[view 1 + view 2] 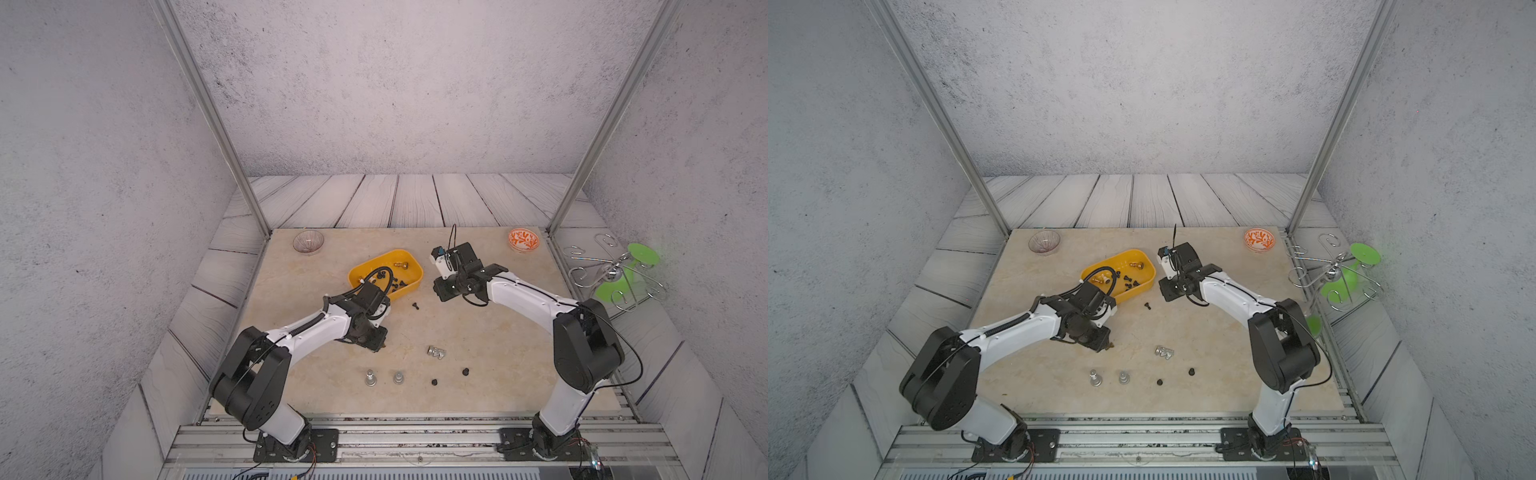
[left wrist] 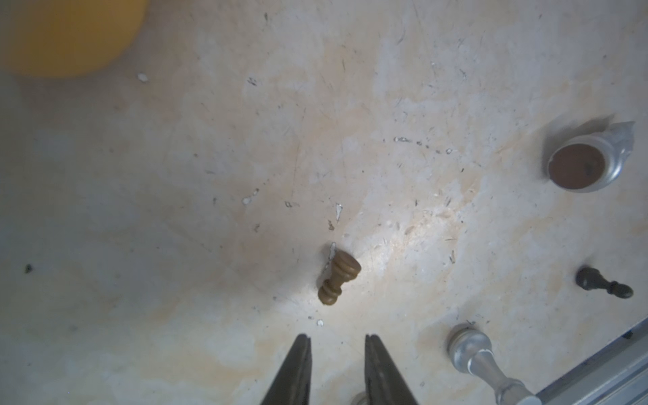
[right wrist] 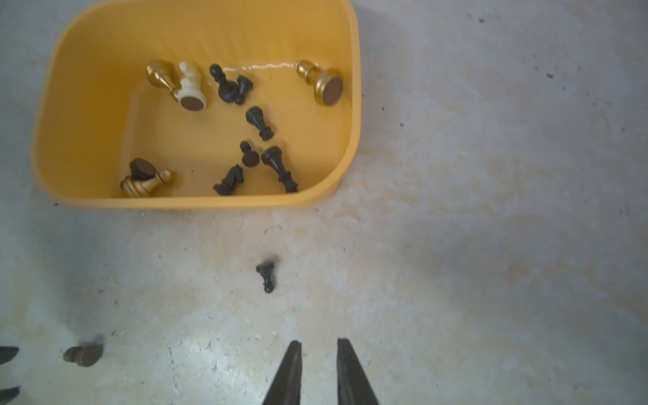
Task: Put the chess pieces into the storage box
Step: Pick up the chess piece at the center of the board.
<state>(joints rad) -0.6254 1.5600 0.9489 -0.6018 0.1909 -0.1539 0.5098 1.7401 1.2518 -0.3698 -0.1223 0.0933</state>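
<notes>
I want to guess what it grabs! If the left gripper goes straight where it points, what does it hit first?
Probably the small brown chess piece lying on its side, right ahead of the left gripper. Its height above the table is unclear, so it could pass over.

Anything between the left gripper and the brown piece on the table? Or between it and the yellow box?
Nothing visible. The left gripper, fingers parted, faces the brown piece across bare table. From there to the storage box looks bare too; silver pieces sit off to one side.
</notes>
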